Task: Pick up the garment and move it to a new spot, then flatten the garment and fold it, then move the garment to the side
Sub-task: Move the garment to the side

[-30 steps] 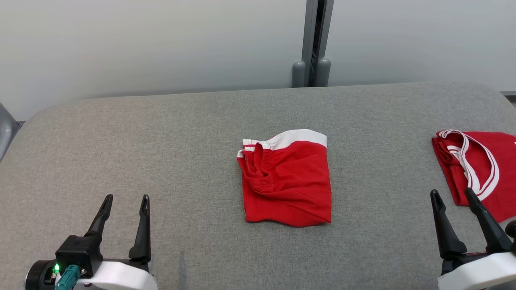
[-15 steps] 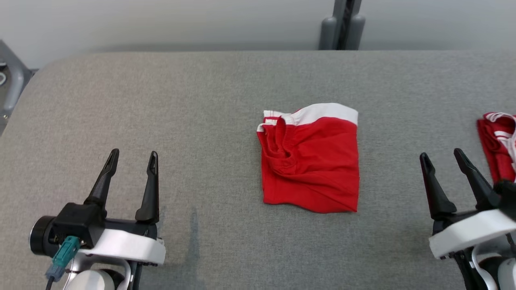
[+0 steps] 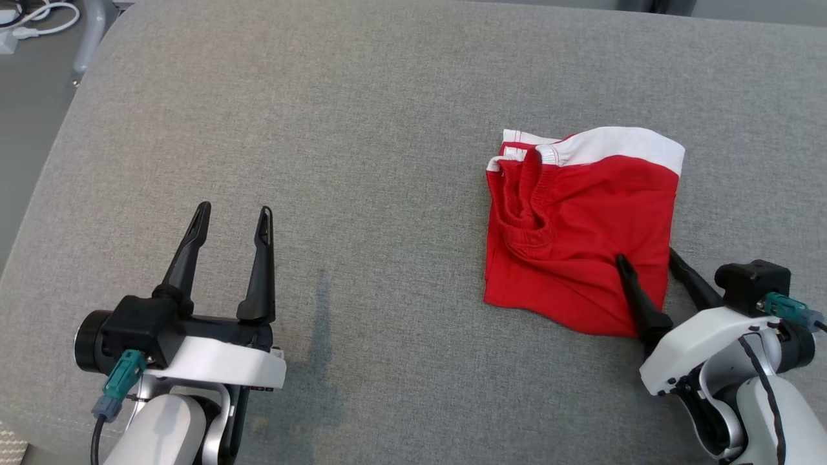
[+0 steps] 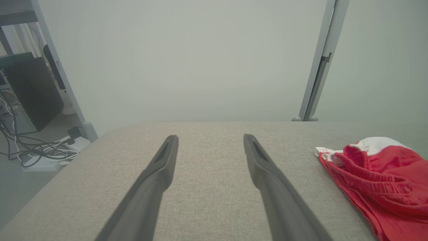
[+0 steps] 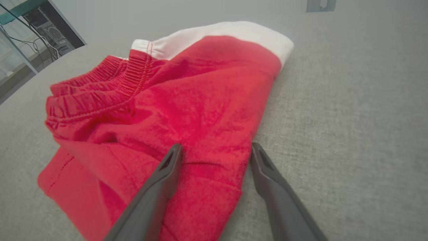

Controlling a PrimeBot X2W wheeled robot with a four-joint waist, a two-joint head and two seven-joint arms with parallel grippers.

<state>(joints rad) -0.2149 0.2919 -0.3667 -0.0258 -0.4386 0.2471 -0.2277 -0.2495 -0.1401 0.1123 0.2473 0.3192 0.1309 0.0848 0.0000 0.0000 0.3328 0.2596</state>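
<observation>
Head view: grey fabric table [image 3: 387, 97], white cables [image 3: 39, 13] on the floor [image 3: 29, 110] beside it. One folded red garment [image 3: 581, 226]; two grippers, jaws apart: left gripper [image 3: 234, 208] over bare table, right gripper [image 3: 646, 255] straddling the garment's near corner.

1. No word, number, brand mark or sign can be read anywhere.
2. The garment [image 3: 581, 219], whose right edge lies between the fingers of the right gripper [image 3: 647, 256], is plain red cloth with a white band and bears no legible lettering.
</observation>
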